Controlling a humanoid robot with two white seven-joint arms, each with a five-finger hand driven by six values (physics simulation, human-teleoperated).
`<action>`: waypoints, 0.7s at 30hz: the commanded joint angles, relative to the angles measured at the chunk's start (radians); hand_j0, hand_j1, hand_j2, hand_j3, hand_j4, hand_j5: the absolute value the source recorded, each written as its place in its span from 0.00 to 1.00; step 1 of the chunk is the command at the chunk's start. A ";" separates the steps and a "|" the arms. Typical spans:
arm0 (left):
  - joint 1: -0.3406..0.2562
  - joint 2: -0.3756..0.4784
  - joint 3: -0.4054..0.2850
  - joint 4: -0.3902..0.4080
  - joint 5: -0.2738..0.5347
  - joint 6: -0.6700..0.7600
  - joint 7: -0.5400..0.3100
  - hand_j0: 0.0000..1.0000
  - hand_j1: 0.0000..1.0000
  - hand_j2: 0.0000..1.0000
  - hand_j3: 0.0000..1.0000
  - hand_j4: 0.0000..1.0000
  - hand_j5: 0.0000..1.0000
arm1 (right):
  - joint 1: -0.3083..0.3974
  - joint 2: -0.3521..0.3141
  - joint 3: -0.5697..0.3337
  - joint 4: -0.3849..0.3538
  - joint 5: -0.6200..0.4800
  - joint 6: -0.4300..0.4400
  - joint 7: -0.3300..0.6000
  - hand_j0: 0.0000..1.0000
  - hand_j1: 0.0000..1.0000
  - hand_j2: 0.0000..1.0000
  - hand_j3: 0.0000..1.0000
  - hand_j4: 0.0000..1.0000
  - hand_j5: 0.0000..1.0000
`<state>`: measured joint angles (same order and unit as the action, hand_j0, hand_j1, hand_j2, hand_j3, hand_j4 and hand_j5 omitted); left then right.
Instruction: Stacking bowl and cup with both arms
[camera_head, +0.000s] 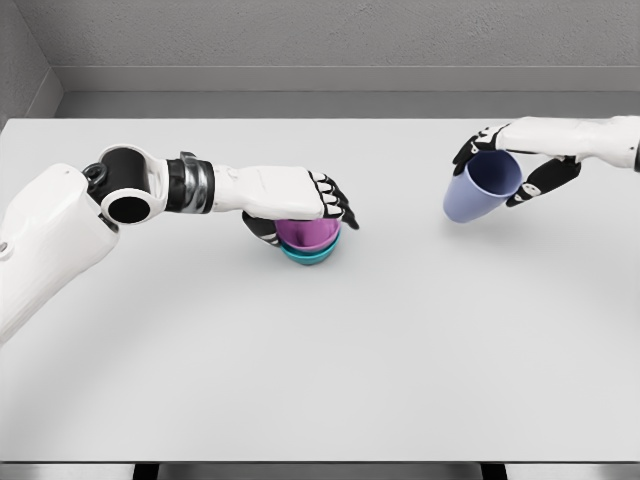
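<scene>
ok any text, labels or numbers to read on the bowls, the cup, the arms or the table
None: no words, labels or numbers can be read anywhere.
The purple bowl, teal bowl, blue cup, both arms and the table are plain.

A single head camera looks down and forward, fairly near, over the table (320, 380) toward a wall.

No writing, label, brand, number or sign can be read anywhere in the head view — every surface that shows is plain and unmarked — nothing legible at all.
</scene>
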<state>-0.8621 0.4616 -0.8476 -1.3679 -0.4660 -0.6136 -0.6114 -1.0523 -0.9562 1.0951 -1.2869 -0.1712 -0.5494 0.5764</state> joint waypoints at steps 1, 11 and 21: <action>0.000 0.000 0.001 0.000 0.004 0.003 0.001 0.99 0.99 0.99 0.99 0.99 0.99 | 0.000 0.001 -0.001 -0.002 -0.007 0.002 -0.001 0.67 0.67 0.67 0.67 0.67 0.67; 0.000 0.022 0.013 -0.016 0.012 0.003 0.001 1.00 1.00 1.00 1.00 1.00 1.00 | -0.006 0.008 -0.003 -0.015 -0.007 0.002 -0.001 0.67 0.67 0.67 0.67 0.67 0.67; 0.017 0.218 0.096 -0.198 0.096 0.003 0.001 1.00 1.00 1.00 1.00 1.00 1.00 | -0.014 0.044 -0.003 -0.015 -0.005 0.002 0.000 0.67 0.67 0.67 0.67 0.67 0.67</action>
<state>-0.8239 0.6179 -0.7770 -1.5165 -0.4074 -0.6137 -0.6114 -1.0676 -0.9213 1.0935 -1.3029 -0.1698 -0.5505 0.5771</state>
